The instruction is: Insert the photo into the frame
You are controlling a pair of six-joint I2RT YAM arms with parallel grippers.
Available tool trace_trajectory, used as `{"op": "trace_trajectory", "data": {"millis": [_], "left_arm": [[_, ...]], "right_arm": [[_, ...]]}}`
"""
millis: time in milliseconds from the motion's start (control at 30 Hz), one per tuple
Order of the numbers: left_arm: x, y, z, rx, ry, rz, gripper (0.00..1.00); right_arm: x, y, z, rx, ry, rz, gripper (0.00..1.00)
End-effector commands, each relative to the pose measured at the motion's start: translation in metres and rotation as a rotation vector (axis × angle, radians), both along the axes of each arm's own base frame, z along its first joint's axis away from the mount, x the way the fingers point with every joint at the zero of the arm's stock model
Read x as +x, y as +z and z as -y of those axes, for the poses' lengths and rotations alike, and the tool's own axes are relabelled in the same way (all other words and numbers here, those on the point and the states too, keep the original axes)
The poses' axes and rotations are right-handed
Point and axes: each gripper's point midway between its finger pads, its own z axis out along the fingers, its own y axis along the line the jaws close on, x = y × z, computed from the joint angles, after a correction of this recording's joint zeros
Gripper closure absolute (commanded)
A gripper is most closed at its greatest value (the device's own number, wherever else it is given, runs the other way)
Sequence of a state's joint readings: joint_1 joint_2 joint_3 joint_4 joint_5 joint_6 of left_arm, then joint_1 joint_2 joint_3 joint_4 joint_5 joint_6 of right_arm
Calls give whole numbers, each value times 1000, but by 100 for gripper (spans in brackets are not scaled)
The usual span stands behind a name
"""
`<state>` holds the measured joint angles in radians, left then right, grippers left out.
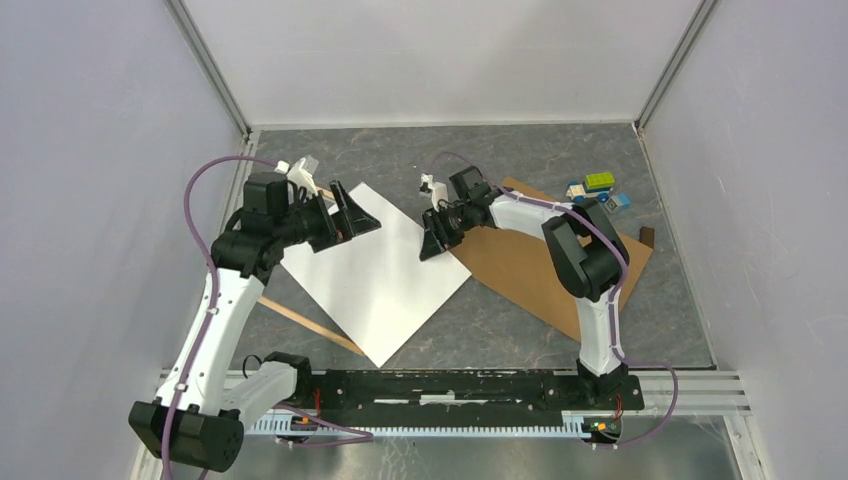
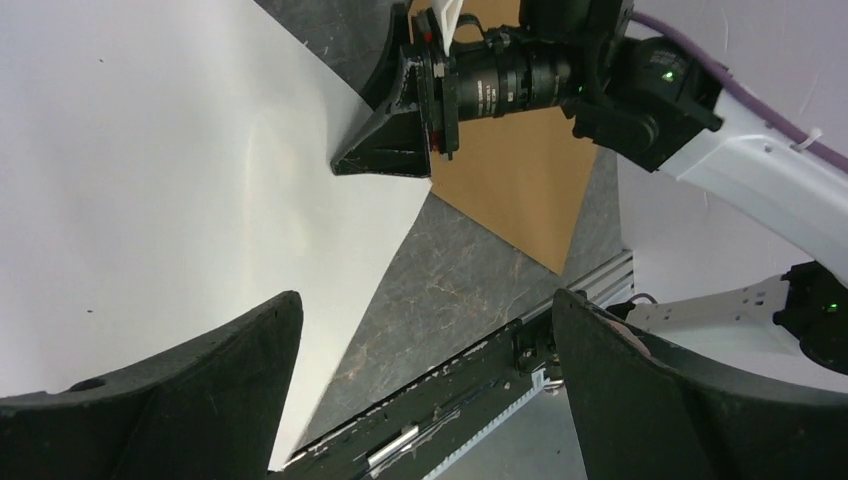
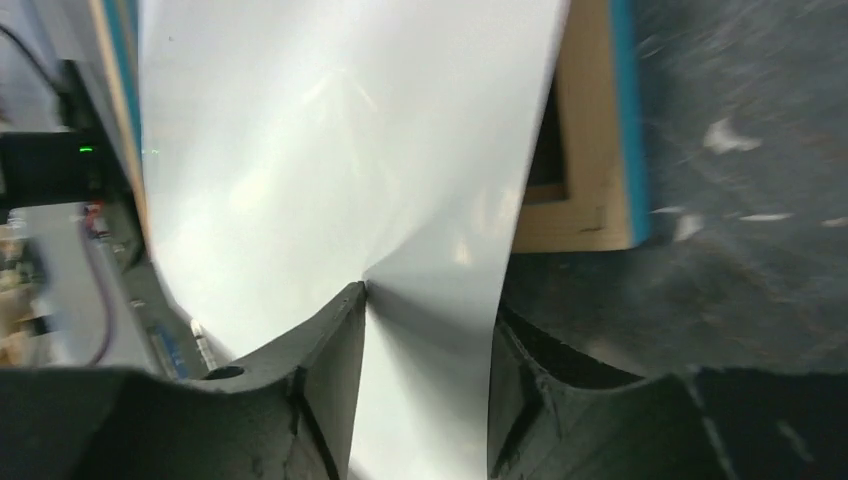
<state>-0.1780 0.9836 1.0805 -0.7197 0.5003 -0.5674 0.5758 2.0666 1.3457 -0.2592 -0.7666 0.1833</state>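
In the top view, your photo [image 1: 375, 280] lay white back up in the middle of the tabletop [image 1: 480, 330]. Its long axis ran from far left toward near right. A strip of the frame [image 1: 305, 322] peeked out under its near-left edge. Both claws sat along the far long edge: the left claw [image 1: 350, 212] at the far corner and the right claw [image 1: 437, 238] lower down, beside the brown board [image 1: 545, 270].

From the left wrist, your left claw hung spread wide above the sheet and gripped nothing.

From the right wrist, the fingers [image 3: 325, 370] stood parted with the buckled photo edge running between them. One finger touched it, but nothing was pinched. The frame's wood rim showed just past that edge, so I'd judge the right arm the nearer one to seat that side.
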Motion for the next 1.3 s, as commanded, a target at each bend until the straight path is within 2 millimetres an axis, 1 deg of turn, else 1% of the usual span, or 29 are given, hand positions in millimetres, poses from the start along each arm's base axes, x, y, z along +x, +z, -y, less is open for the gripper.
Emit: {"op": "trace_trajectory", "data": {"millis": [0, 67, 133, 167, 233, 267, 300, 333, 367, 400, 433, 467, 500, 533, 567, 633, 700, 733, 800, 833, 900, 967, 1033, 1167, 1267], "left_arm": [[15, 6, 9, 8, -99, 128, 0], [19, -2, 6, 40, -85, 128, 0], [22, -8, 3, 63, -68, 140, 0], [22, -12, 1, 71, -59, 141, 0], [22, -19, -1, 79, -47, 150, 0], [23, -22, -2, 82, -43, 156, 0], [23, -26, -3, 87, -36, 155, 0], [23, -30, -4, 96, -35, 155, 0], [23, -34, -6, 110, -28, 155, 0], [24, -38, -8, 126, -23, 154, 0], [25, -41, -11, 140, -10, 155, 0], [25, -43, -12, 148, -6, 155, 0], [24, -42, -12, 152, -11, 158, 0], [22, -39, -11, 151, -20, 169, 0], [20, -35, -11, 154, -28, 190, 0], [15, -29, -12, 186, -36, 213, 0], [12, -24, -11, 213, -40, 238, 0], [11, -24, -12, 225, -39, 246, 0], [10, -26, -14, 254, -31, 257, 0], [9, -28, -17, 267, -23, 260, 0], [7, -31, -18, 280, -20, 258, 0], [6, -30, -17, 287, -26, 264, 0], [4, -30, -16, 299, -29, 272, 0], [-4, -28, -10, 294, -51, 291, 0], [-9, -25, -5, 295, -67, 313, 0]], "right_arm": [[40, 0, 20, -187, -7, 200, 40], [57, 8, 28, -242, -63, 249, 29], [70, 16, 44, -319, -145, 295, 20], [73, 18, 54, -357, -184, 306, 17], [73, 31, 70, -384, -272, 334, 14], [66, 32, 78, -385, -314, 328, 13], [62, 43, 82, -353, -380, 331, 13], [52, 44, 88, -319, -445, 308, 13], [41, 53, 89, -255, -501, 295, 13], [25, 54, 87, -171, -551, 257, 13], [15, 66, 84, -73, -594, 240, 13], [1, 69, 84, 29, -642, 209, 13], [-13, 64, 86, 95, -681, 167, 13], [-19, 71, 87, 175, -714, 159, 13], [-26, 67, 90, 216, -748, 133, 13], [-33, 62, 94, 257, -786, 91, 13], [-41, 58, 91, 296, -801, 39, 14], [-50, 54, 90, 326, -810, -4, 14], [-60, 54, 86, 402, -823, -51, 15], [-65, 52, 86, 418, -833, -72, 16], [-66, 47, 87, 440, -858, -78, 18], [-66, 39, 87, 443, -890, -109, 20], [-65, 37, 84, 477, -910, -134, 23], [-61, 29, 71, 516, -931, -188, 27], [-56, 28, 61, 574, -949, -227, 33]]}}
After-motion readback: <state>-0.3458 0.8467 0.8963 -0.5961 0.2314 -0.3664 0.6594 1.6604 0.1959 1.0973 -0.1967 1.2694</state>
